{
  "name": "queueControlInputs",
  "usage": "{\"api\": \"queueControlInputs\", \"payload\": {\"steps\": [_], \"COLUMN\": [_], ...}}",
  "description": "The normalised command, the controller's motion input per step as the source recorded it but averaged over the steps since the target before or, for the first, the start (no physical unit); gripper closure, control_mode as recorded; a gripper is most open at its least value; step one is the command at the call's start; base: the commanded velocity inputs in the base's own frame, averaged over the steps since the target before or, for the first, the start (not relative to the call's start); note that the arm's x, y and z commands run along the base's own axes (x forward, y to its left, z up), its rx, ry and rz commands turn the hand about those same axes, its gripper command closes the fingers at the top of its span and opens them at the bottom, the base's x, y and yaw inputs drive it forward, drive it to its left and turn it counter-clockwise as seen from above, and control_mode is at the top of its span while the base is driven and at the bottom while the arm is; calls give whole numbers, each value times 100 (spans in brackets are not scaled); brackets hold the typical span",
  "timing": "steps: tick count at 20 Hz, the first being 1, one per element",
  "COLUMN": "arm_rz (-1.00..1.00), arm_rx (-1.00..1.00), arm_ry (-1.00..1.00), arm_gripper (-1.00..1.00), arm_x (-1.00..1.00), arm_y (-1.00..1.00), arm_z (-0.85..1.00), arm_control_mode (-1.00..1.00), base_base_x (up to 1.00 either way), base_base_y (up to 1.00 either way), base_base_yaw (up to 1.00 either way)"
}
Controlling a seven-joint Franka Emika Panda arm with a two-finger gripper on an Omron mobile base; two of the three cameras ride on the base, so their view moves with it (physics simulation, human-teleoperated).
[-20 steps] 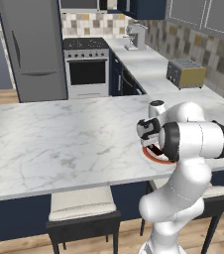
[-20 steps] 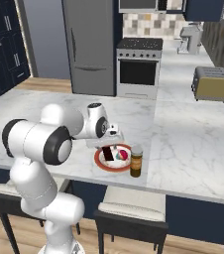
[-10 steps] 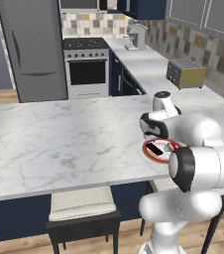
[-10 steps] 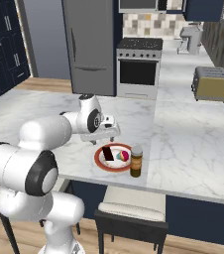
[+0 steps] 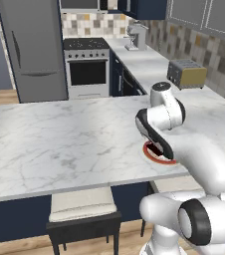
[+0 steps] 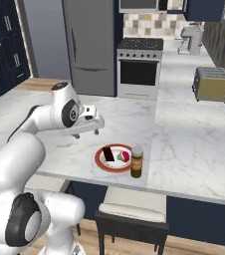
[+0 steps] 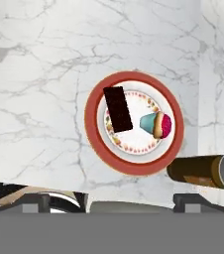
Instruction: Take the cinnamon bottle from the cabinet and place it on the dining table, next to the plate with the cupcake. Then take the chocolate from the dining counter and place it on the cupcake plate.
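My view takes in a marble worktop running across the kitchen, with a grey refrigerator and a steel oven range standing beyond it at twelve o'clock. A yellow toaster sits on the side worktop at about two o'clock from the plate, well apart from it, and a stand mixer occupies the far corner past the range.

My white arm reaches out over the worktop, and my claw hangs above the marble at roughly ten o'clock from the plate, clear of everything on it. The claw is spread: the hand camera shows the tips at its bottom edge, wide apart with a clear gap between them.

The red-rimmed plate lies near the worktop's front edge. In the hand camera the chocolate lies flat on the plate's white centre, toward ten o'clock, a dark rectangle. The cupcake rests on its side at three o'clock on the same plate, its teal wrapper pointing toward the chocolate, just beside it.

The cinnamon bottle stands upright on the worktop, just beside the plate's rim at about four o'clock in the right base camera, grey cap on top.
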Motion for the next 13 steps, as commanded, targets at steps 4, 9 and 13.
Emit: {"api": "queueControlInputs", "payload": {"steps": [4, 9, 13], "arm_rz": [4, 7, 5], "arm_rx": [-7, -14, -17], "arm_ry": [0, 0, 0], "arm_gripper": [-100, -100, -100], "arm_x": [-73, -74, -60], "arm_y": [96, 100, 81], "arm_z": [53, 8, 0], "arm_control_mode": [-100, -100, -100], "base_base_x": [0, 0, 0], "base_base_y": [0, 0, 0], "base_base_yaw": [0, 0, 0]}}
